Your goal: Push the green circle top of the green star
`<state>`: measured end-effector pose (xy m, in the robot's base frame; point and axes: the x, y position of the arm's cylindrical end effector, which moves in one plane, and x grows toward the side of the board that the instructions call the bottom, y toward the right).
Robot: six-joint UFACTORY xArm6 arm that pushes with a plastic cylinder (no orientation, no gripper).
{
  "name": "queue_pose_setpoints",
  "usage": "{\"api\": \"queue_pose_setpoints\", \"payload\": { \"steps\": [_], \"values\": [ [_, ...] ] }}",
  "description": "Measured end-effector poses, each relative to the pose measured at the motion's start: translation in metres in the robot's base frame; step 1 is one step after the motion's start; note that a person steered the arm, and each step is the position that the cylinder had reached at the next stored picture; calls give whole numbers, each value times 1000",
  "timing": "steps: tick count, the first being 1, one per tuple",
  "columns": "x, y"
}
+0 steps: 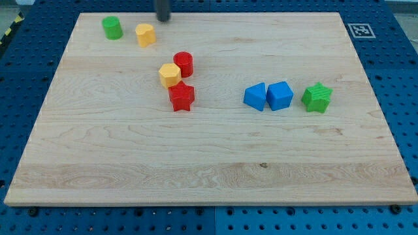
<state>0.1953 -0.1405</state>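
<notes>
Pincer-less, my tip (162, 19) nears the board's (209, 163) top edge.

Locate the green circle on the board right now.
The green circle sits near the board's top-left corner in the camera view, just left of a yellow block, far from the green star.

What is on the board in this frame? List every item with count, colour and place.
green circle: one, green, top left corner area
yellow block: one, yellow, just right of the green circle
red cylinder: one, red, centre left
yellow hexagon: one, yellow, against the red cylinder's lower left
red star: one, red, just below the yellow hexagon
blue blocks: two, blue, side by side, right of centre
green star: one, green, right of the blue blocks
board: one, pale wood
my tip: one, dark, top edge, right of the yellow block, touching nothing
</notes>
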Motion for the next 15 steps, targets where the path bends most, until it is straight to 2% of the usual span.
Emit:
{"api": "queue_pose_setpoints", "payload": {
  "steps": [2, 3, 4, 5, 8, 9, 10, 12, 14, 15],
  "values": [
    [-2, -139],
    [25, -163],
    [33, -161],
    [45, -144],
    [48, -17],
    [65, 6],
    [101, 22],
    [96, 86],
    [93, 98],
    [74, 98]
  ]
}}
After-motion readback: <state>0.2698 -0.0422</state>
